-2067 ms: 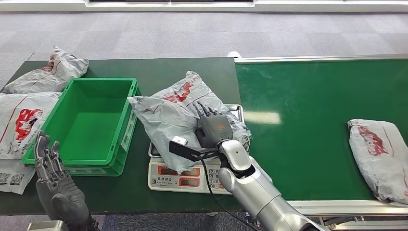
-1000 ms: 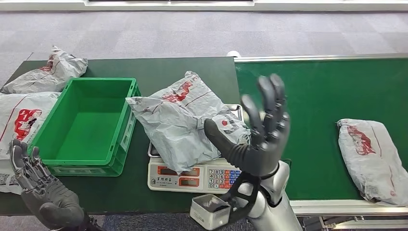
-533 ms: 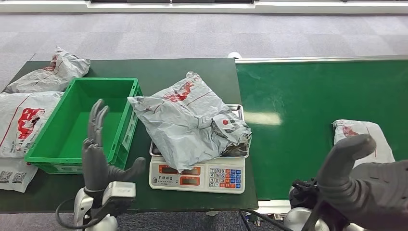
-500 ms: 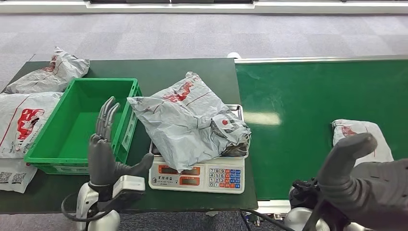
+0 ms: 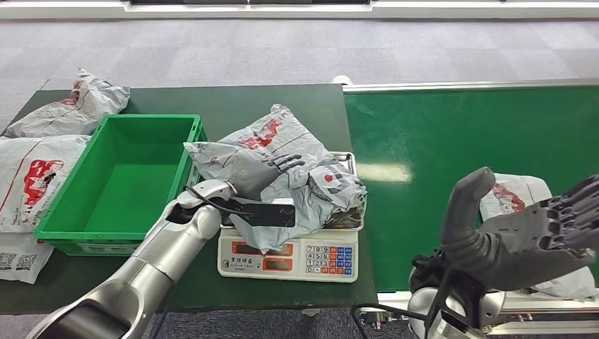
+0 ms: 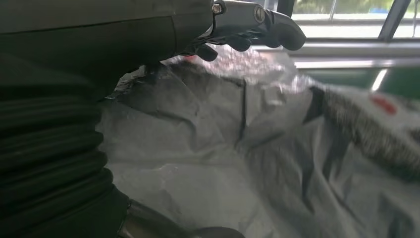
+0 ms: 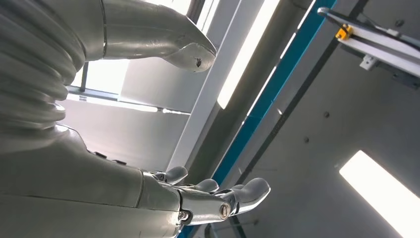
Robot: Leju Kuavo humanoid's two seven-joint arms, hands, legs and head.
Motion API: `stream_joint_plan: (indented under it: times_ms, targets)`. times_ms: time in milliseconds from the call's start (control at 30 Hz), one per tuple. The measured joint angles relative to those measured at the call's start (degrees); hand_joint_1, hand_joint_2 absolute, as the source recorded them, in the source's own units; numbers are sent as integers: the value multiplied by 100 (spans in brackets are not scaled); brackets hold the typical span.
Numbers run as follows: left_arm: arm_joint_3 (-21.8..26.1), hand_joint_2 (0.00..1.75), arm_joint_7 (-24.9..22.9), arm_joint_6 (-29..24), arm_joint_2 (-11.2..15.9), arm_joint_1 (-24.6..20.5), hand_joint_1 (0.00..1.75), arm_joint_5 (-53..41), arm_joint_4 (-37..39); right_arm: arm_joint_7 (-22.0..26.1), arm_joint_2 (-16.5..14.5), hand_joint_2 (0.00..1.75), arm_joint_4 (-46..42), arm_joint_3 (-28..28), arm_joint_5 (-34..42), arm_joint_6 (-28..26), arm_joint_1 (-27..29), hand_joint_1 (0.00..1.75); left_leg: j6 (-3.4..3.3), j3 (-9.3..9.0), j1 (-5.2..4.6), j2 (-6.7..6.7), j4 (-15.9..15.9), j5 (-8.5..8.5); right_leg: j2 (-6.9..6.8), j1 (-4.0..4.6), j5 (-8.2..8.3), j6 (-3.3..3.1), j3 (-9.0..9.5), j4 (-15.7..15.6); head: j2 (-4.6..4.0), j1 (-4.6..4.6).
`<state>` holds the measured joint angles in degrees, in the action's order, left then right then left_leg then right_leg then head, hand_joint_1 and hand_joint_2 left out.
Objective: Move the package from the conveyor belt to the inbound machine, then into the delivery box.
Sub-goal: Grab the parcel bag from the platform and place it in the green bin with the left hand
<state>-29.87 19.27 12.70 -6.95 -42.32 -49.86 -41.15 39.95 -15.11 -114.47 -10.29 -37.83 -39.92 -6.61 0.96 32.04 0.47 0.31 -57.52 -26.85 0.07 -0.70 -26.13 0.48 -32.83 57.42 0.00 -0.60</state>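
On top of the white electronic weighing scale [image 5: 288, 255]: crumpled grey plastic mailer package [image 5: 282, 180], long axis slanting toward the green plastic crate [image 5: 120, 180]. Left hand [image 5: 265, 169] flat on it, fingers extended, no grasp evident. Right hand [image 5: 537, 229] spread, empty, well apart.

Three spare grey mailer bags sit along the left edge of the dark green surface [image 5: 282, 102]. There's a crumpled one [image 5: 70, 106] at the far left corner, a flatter one with a red logo [image 5: 32, 176] below it, and a bit of a white one with QR codes [image 5: 18, 261] at the near left corner. Grey carpet floor [image 5: 282, 49] runs behind everything, with a white strip along the far wall.
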Motion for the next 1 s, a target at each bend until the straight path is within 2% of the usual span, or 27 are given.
stream_joint_plan:
  times_ms: [100, 267, 767, 900, 1000]
  targets:
    - [-326, 175, -149, 113, -242, -370, 0, -125, 768, 1, 1, 175, 137, 1, -38, -1, -68, 0, -1, 12, 0, -5, -1, 0, -4, 0, 0, 1, -5, 0, 0, 1]
    - [-581, 175, -189, 186, -458, -730, 0, -156, 1449, 1, 1, 175, 294, 2, -55, 1, -85, 0, -1, 22, 1, -9, -1, 0, -5, 2, 0, 1, -14, 0, 0, 1]
    - [-810, 175, -300, 207, -609, -960, 1, -201, 1978, 1, 6, 175, 466, 2, 43, -1, -120, 0, -2, 23, 2, -11, 0, 5, -7, 3, 0, 1, -12, 2, 0, 1]
    - [-991, 175, -377, 255, -682, -921, 175, -344, 2097, 1, 5, 175, 566, -3, 34, 0, -166, 0, -3, 16, 2, -27, 0, 5, -27, 3, -4, 2, 5, 1, 0, 0]
    - [-1141, 175, -338, 140, -717, -834, 175, -448, 2148, 1, 5, 175, 653, -8, 83, 1, -220, 0, -4, 3, 2, -44, 1, 4, -46, 3, -10, 5, 25, -1, 0, 0]
